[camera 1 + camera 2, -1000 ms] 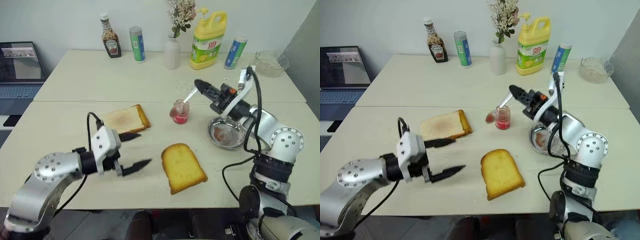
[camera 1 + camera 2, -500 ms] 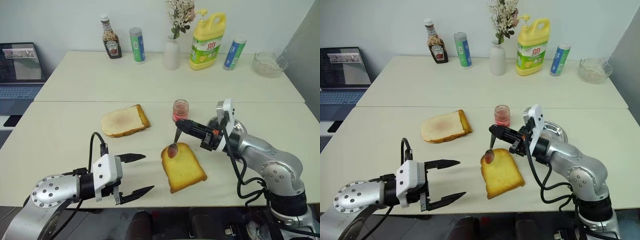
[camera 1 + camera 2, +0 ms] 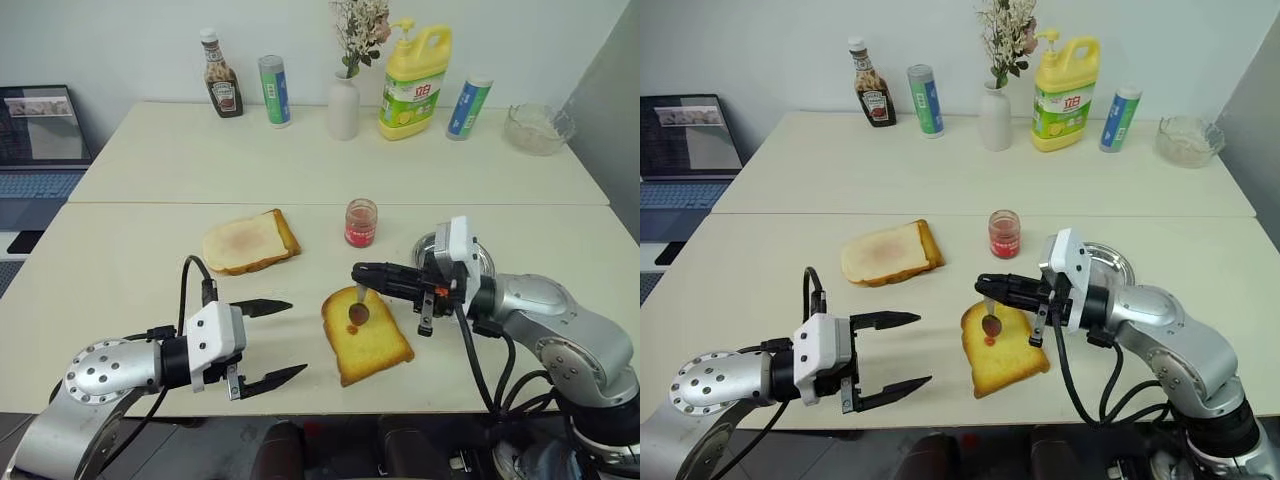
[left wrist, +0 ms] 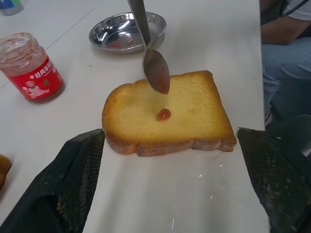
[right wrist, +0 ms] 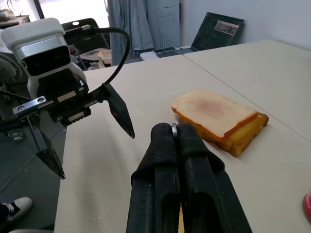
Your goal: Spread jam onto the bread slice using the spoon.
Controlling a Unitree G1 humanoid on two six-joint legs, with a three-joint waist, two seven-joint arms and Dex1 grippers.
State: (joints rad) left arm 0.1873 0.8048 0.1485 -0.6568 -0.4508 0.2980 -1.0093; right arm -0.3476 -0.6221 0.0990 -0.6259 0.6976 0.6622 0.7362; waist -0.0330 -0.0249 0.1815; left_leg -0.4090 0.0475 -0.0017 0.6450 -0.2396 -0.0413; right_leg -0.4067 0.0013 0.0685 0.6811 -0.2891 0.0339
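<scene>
The golden bread slice (image 3: 368, 340) lies near the table's front edge. My right gripper (image 3: 358, 272) reaches in level from the right, shut on the handle of the spoon (image 3: 354, 312). The spoon hangs bowl down just over the slice's middle. In the left wrist view the spoon's bowl (image 4: 156, 72) is smeared red and a small drop of jam (image 4: 163, 114) sits on the bread. The jam jar (image 3: 360, 222) stands behind the slice. My left gripper (image 3: 296, 337) is open, left of the slice, holding nothing.
A paler bread slice (image 3: 250, 240) lies back left. The steel dish (image 4: 127, 31) sits right of the jar, partly behind my right arm. Ketchup bottle (image 3: 221, 75), vase (image 3: 344, 105), yellow detergent bottle (image 3: 414, 80), glass bowl (image 3: 538, 128) line the far edge. A laptop (image 3: 40, 140) stands at the far left.
My right gripper carried the spoon from the jam jar back to the golden slice and rolled so the spoon hangs bowl down. A red drop now sits on the bread. The left gripper stayed open.
</scene>
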